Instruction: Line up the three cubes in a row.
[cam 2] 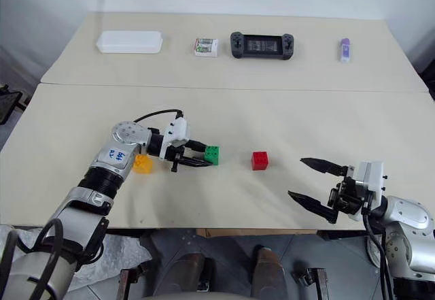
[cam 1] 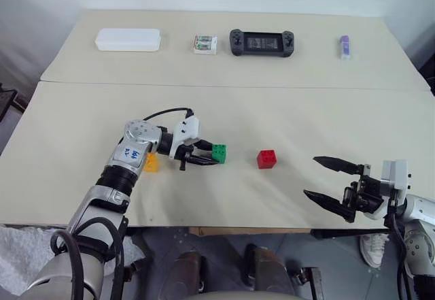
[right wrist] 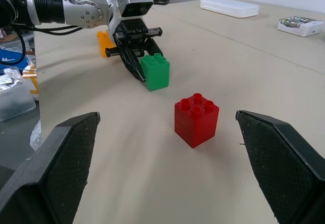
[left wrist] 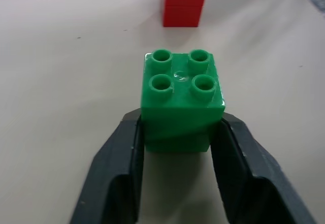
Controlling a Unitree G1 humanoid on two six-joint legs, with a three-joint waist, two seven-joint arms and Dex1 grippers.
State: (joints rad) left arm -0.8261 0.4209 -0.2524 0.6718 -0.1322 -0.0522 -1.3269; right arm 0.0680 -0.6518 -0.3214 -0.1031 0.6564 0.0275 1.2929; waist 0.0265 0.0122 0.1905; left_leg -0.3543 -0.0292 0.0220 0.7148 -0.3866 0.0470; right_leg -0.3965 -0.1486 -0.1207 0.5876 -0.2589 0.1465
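My left gripper point(cam 1: 204, 154) was clamped on the green cube point(cam 1: 219, 153); I judged it should sit squarely between yellow cube point(cam 1: 151, 163) and red cube point(cam 1: 266, 158). Right gripper point(cam 1: 332, 183) gaped apart.

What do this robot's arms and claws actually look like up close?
Each arm is silver-grey metal with black ribbed joint sections and a white block at the wrist. The left arm carries a blue-marked sticker and a looping black cable. The left gripper and right gripper both end in two black, tapered jaws.
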